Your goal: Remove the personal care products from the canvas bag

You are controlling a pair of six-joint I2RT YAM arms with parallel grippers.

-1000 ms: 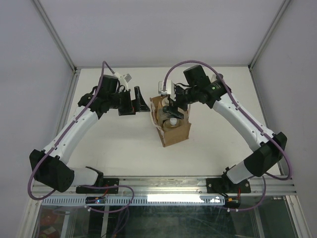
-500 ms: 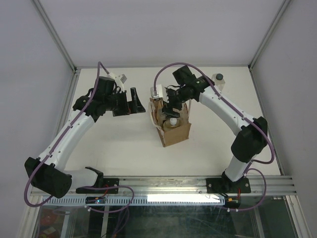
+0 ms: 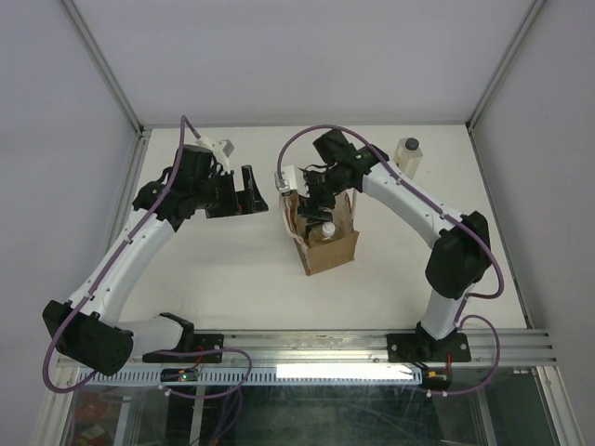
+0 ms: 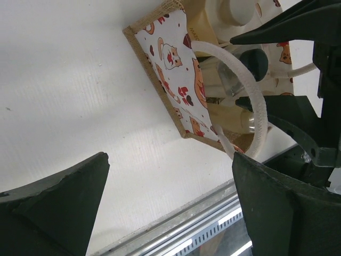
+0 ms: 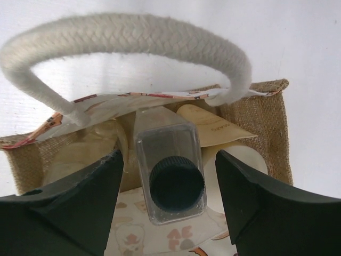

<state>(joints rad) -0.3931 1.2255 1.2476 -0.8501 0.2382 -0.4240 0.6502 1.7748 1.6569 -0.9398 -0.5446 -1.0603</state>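
Plastic, probably: the clear squarish bottle (image 5: 165, 141) sits cap-up in the canvas bag (image 5: 266, 128), light, stiff, likely slick (best pinched on 2 flat sides under the black cap (image 5: 177, 184)). Right gripper (image 5: 169, 200) straddles it, jaws apart; left gripper (image 3: 253, 190) hovers spread wide beside the bag.

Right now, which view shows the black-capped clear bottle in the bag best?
The right wrist view: the clear bottle fills the centre, cap toward the camera. The left wrist view shows only part of it behind a handle. In the top view, the right hand largely hides it.
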